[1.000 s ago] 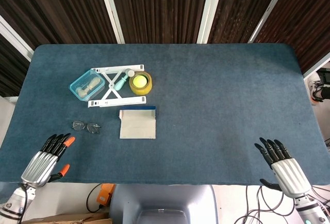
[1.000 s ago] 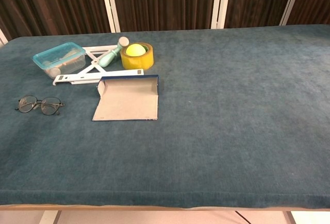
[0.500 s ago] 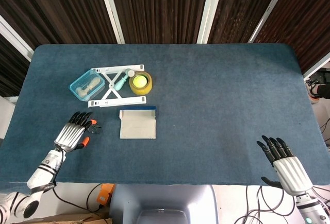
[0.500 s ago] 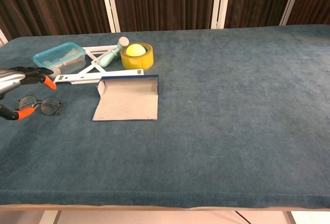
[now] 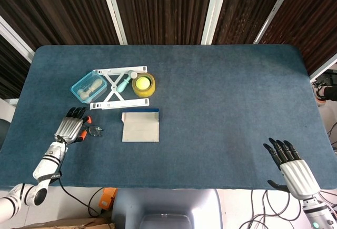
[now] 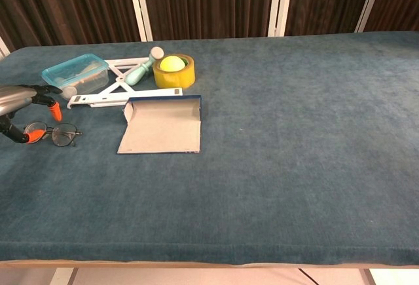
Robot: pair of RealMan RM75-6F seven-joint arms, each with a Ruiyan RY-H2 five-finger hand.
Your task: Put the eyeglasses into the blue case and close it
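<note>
The thin-rimmed eyeglasses (image 5: 95, 130) (image 6: 57, 133) lie flat on the blue cloth at the left. To their right, a short gap away, the blue case (image 5: 140, 126) (image 6: 162, 126) lies open with its pale inside facing up. My left hand (image 5: 71, 126) (image 6: 18, 101) hangs over the left end of the glasses with its fingers apart. In the chest view an orange thumb tip is at the left lens and an orange fingertip (image 6: 52, 109) is above the frame. Off the table's front right edge my right hand (image 5: 292, 167) is spread and holds nothing.
Behind the case lie a white folding stand (image 5: 118, 91), a clear box with a blue rim (image 5: 89, 87), a teal pin-shaped object (image 5: 124, 84) and a yellow tape roll (image 5: 144, 84). The table's front edge (image 5: 168, 187) runs near my right hand.
My left hand has come from the front left edge up to the glasses and now covers their left end. The right hand has stayed put. Glasses and case have not moved.
</note>
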